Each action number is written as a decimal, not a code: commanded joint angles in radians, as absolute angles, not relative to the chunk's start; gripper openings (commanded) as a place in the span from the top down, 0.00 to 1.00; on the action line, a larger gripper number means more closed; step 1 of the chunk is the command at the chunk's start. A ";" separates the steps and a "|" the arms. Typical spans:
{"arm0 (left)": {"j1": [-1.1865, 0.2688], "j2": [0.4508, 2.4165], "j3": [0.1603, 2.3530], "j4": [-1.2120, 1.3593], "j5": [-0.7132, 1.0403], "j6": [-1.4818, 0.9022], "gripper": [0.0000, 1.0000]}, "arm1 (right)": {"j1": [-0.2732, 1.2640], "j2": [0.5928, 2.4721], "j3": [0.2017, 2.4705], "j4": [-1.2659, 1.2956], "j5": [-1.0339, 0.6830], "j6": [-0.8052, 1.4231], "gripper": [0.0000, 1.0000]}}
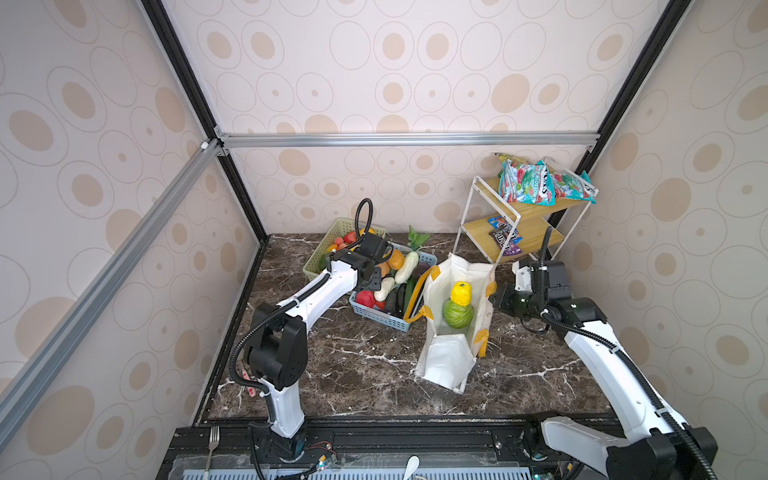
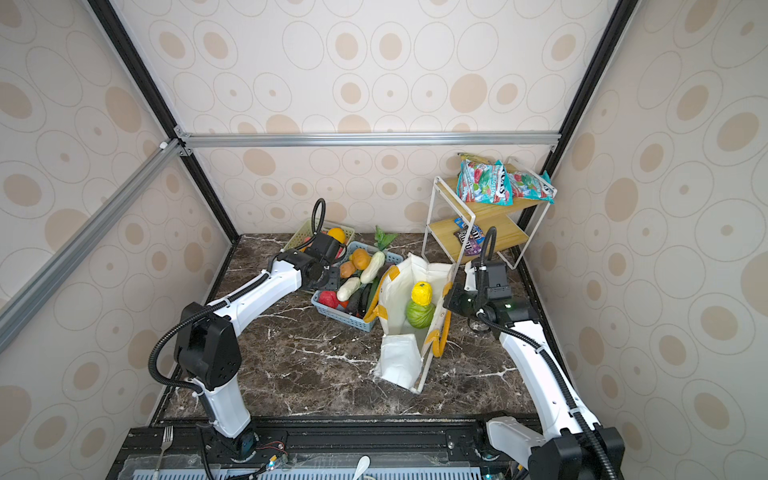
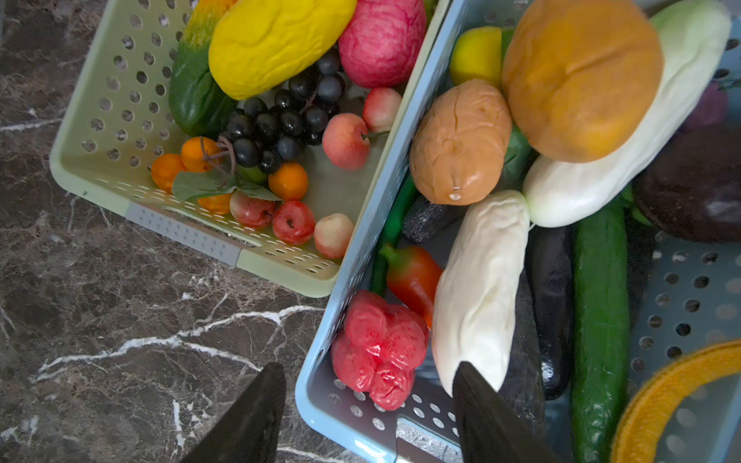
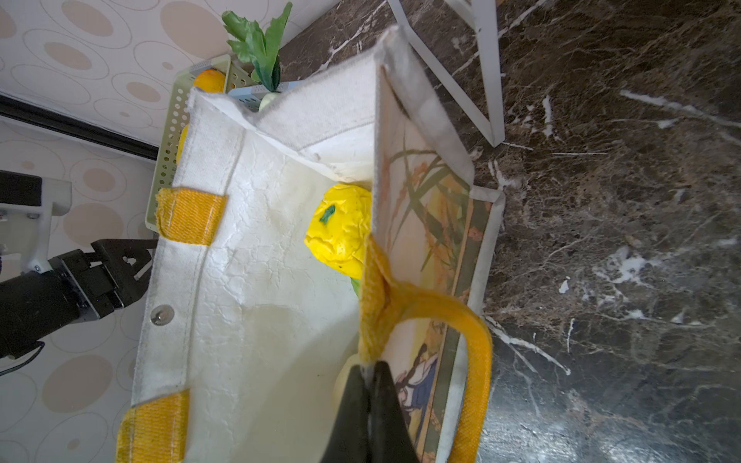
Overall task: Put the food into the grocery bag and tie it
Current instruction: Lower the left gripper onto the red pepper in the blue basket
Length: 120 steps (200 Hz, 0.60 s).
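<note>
White fabric tote bag [image 1: 446,361], pinched by right gripper [image 4: 371,366], holds 2 toy foods [image 1: 457,316], untied; left gripper [image 3: 369,366] gapes above full blue plastic basket [image 3: 349,276].

The white grocery bag [image 1: 446,361] is standing open on the desk, its yellow handles [image 1: 419,299] hanging outward. Inside, a yellow knobbly fruit [image 1: 460,293] is touching a green cabbage [image 1: 458,314] at its six o'clock. A leafy white radish [image 1: 406,266] is lying at the bag's ten o'clock.
</note>
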State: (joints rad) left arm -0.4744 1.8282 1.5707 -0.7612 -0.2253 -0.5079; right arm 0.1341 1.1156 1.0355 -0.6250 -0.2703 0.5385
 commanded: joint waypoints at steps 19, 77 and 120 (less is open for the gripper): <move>-0.456 1.851 1.550 -0.754 -0.190 -0.534 0.38 | 0.131 1.083 1.014 -0.619 -0.278 0.554 1.00; -0.455 1.870 1.514 -0.725 -0.176 -0.535 0.41 | 0.130 1.087 1.014 -0.607 -0.280 0.560 1.00; -0.453 1.888 1.501 -0.706 -0.189 -0.532 0.40 | 0.130 1.093 1.016 -0.602 -0.282 0.562 1.00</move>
State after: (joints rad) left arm -0.4606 1.8740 1.5055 -0.7181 -0.1768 -0.5171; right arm 0.1341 1.0985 1.0206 -0.6121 -0.2707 0.5537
